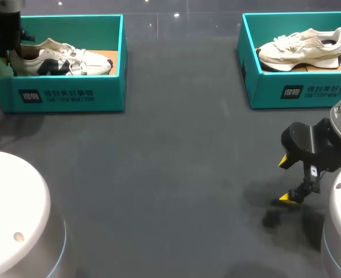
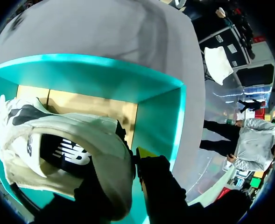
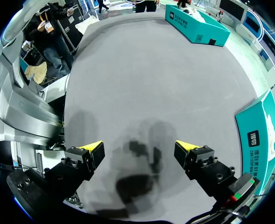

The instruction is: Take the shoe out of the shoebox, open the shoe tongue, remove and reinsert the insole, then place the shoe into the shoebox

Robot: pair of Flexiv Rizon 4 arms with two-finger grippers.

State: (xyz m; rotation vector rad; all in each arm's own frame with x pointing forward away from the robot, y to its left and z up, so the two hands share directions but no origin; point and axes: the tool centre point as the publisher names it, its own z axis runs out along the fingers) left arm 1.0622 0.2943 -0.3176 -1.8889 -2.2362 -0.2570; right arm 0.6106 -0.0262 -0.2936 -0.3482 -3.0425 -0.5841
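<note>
Left end effector (image 2: 128, 163) clamps shoe (image 1: 60, 58) heel, setting shoe down in shoebox (image 1: 66, 95)
Right end effector (image 3: 138, 148) hovers released (nothing to hold yet)

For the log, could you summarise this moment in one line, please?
left fingers: shut on shoe heel in shoebox | right fingers: open above table

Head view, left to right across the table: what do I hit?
Left shoebox holding the black-and-white shoe → right shoebox holding the cream shoe. Right pincer left out: it sits nearer the camera, within the right shoebox's span.
</note>
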